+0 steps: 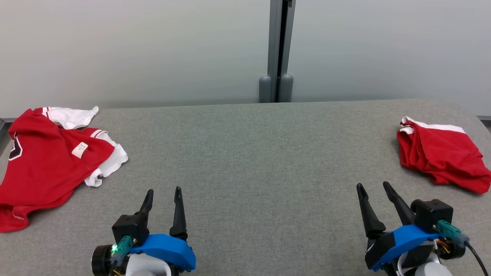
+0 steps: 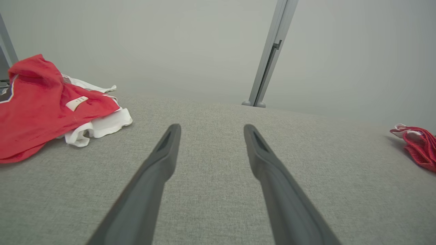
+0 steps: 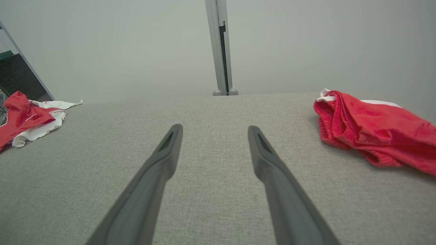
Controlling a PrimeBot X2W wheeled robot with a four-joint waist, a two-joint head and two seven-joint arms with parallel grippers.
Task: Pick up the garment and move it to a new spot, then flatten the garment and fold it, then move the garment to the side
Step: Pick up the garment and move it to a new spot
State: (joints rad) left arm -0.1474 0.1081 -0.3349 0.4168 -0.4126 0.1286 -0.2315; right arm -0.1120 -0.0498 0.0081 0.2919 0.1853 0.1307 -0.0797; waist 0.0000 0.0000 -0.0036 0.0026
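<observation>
Your left gripper (image 1: 164, 189) and right gripper (image 1: 372, 184) stood spread wide and empty over the grey table (image 1: 245, 153). The crumpled red-and-white jersey (image 1: 46, 165) lay at the table's left edge, and a folded red garment (image 1: 437, 157) lay far right.

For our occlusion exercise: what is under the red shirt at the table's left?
Under the shirt, white cloth pokes out at its right edge, on the grey table. Anything deeper is covered.
</observation>
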